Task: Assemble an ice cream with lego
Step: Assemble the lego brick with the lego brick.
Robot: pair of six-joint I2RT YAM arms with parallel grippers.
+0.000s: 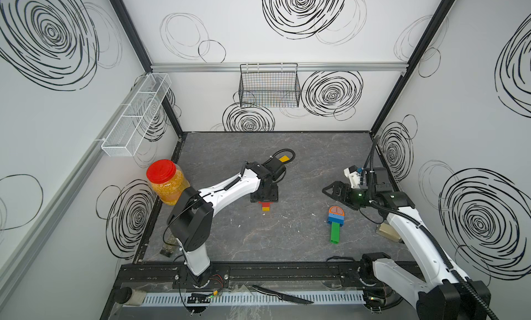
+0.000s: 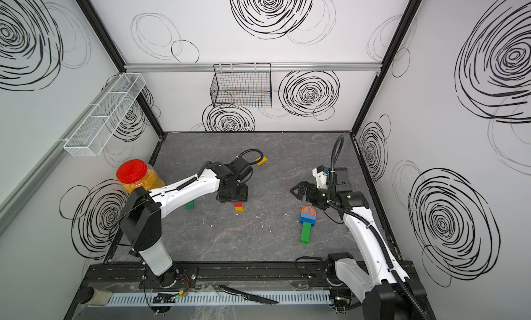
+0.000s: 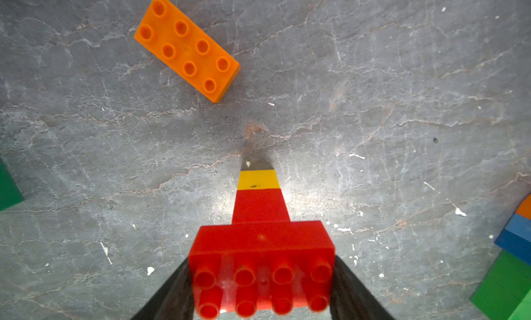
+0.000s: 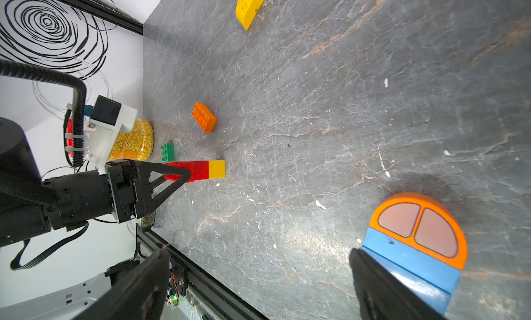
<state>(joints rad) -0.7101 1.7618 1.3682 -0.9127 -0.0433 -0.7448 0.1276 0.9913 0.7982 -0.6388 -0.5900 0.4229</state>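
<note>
My left gripper (image 1: 264, 200) is shut on the wide red brick (image 3: 261, 264) of a lego stack, with one finger on each side of it. Below it come a narrower red brick and a yellow brick (image 3: 258, 180), which points down at the table. I cannot tell whether the yellow end touches the table. A second lego piece (image 1: 335, 219) lies flat on the right: orange rounded top, blue bricks, green stem. My right gripper (image 1: 330, 189) hovers open just behind it, holding nothing. Loose on the table are an orange brick (image 3: 186, 46), a yellow rounded brick (image 1: 284, 158) and a green brick (image 2: 189, 205).
A red-lidded jar (image 1: 166, 180) of yellow grains stands at the left wall. A black knife (image 1: 283, 295) lies on the front rail. A black wire basket (image 1: 269, 85) hangs on the back wall and a white one (image 1: 135, 115) on the left wall.
</note>
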